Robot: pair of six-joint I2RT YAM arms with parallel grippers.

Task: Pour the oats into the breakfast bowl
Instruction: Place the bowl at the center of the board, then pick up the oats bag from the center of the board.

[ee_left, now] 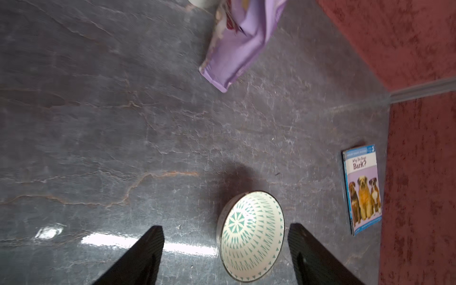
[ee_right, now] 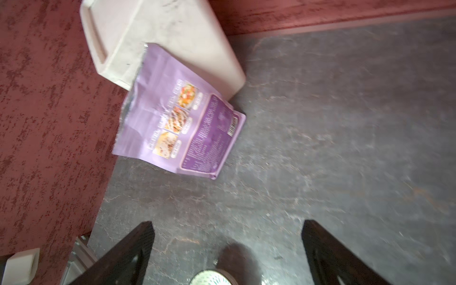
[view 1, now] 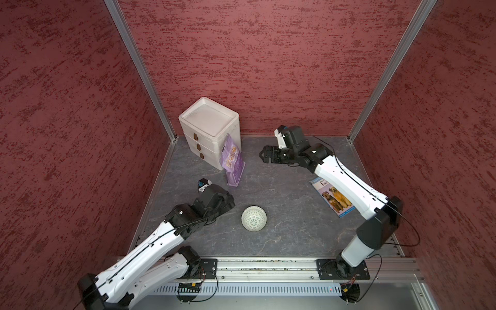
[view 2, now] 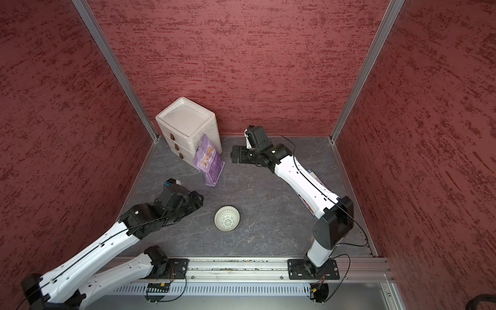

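my left gripper is released, jaws spread wide just beside the breakfast bowl, my right gripper likewise wide and empty, facing the oats pouch, which stands tilted against the white drawer box, well apart from the bowl

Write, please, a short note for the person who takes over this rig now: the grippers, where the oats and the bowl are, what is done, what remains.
Left gripper: open, empty, beside the breakfast bowl.
Right gripper: open, empty, facing the oats pouch, not touching it.
The oats pouch leans against the white three-drawer box at the back of the table.
The breakfast bowl stands upright on the table, empty.
Done: nothing poured yet.
Left: grasp the pouch, bring it over the bowl, tip the oats in.
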